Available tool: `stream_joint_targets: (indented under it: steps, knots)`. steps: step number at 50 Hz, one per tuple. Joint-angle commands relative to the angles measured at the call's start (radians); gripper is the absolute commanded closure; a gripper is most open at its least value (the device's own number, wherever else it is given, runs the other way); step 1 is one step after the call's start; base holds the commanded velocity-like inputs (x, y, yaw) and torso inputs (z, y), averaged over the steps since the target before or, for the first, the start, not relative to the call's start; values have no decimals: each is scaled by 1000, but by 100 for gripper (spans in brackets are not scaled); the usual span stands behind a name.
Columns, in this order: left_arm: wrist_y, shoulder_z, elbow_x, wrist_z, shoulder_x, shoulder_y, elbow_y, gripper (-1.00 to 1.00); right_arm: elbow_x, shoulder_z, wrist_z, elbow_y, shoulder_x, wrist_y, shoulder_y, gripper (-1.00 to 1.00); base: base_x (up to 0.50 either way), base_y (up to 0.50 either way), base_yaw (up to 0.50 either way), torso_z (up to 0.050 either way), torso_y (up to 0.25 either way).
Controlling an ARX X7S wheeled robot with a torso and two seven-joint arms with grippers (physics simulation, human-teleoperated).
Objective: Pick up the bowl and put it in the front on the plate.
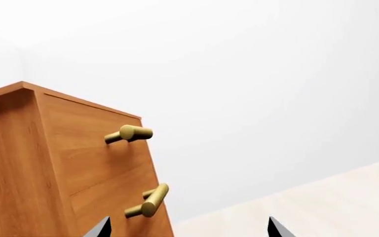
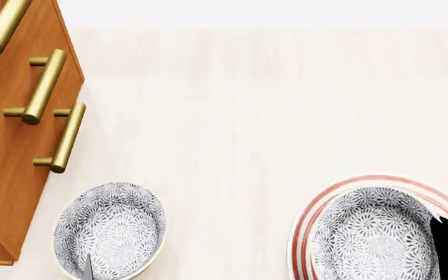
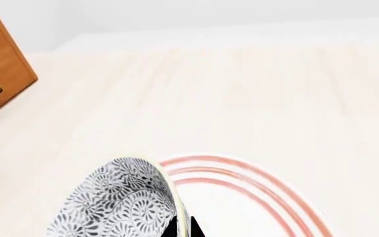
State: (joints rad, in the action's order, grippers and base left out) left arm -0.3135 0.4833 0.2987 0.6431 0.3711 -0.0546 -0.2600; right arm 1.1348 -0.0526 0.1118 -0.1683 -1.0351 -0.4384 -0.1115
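We see the bowl sitting on the plate, its red rings showing past the rim; our right gripper grips the bowl's rim. A second bowl, nothing inside it, sits well apart from the plate, beside the cabinet. Our left gripper hangs wide near the cabinet's handles

No text, label, brand, number or sign could be read in any of the three views. The bowls carried only a grey-blue floral pattern, the plate only thin red rings, and the wooden cabinet with its brass handles and the pale desk were without markings.
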Motion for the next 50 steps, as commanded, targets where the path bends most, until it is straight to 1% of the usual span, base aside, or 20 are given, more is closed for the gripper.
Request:
stream_joint_targets:
  steps: [1,29,46,50]
  knots:
    - [-23,-15,16,-17,-13,-5,-7,-100,-50,10,28,39,43,14,-32,100,0,0,0,0,0]
    - [-19,-4,16,-14,-9,0,-3,-100,-109,49,32,136,80,26,-66,100,0,0,0,0,0]
    - [-24,1,13,-8,-4,1,4,-100,-189,114,53,203,124,50,-89,100,0,0,0,0,0]
    - [-22,1,13,-8,-4,2,1,-100,-198,117,50,201,121,50,-92,100,0,0,2,0,0]
